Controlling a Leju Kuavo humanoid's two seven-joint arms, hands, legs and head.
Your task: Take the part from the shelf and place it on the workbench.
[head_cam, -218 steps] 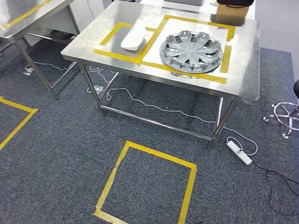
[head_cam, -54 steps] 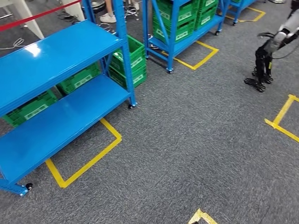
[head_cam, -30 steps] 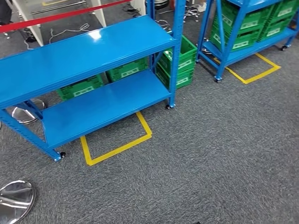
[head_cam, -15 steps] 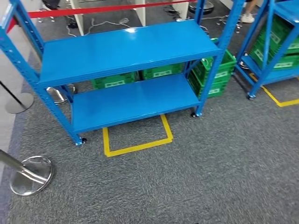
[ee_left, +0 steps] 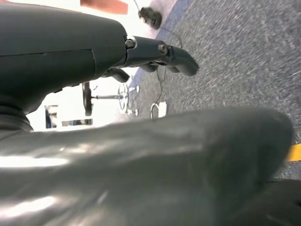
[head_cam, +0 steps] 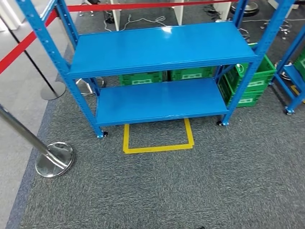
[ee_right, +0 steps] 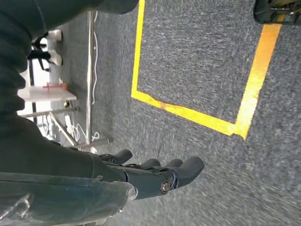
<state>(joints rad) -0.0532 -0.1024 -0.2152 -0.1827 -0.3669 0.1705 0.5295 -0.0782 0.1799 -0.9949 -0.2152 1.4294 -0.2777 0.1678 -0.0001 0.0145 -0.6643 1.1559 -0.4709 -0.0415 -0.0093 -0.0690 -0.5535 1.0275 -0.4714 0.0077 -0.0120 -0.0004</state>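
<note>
A blue metal shelf (head_cam: pixel 162 45) stands straight ahead of me in the head view, with a plain blue upper board and a plain blue lower board (head_cam: pixel 158 100). A yellow tape square (head_cam: pixel 158 149) marks the carpet just in front of it. My left hand (ee_left: pixel 117 52) hangs over grey carpet with its fingers (ee_left: pixel 170 52) stretched out, holding nothing. My right hand (ee_right: pixel 149 174) also hangs with straight fingers (ee_right: pixel 184 167) apart, nothing in it, above another yellow tape square (ee_right: pixel 191 115).
Green crates (head_cam: pixel 251 81) sit behind and to the right of the shelf. A second blue rack (head_cam: pixel 293 76) stands at the right edge. At the left are a chrome stanchion base (head_cam: pixel 55 159) and a red rope (head_cam: pixel 21 45). Grey carpet lies between me and the shelf.
The whole view has swung: the camera turned away from the steel workbench, and the blue shelf has come round from the left to lie square ahead. Both hands hang as before.
</note>
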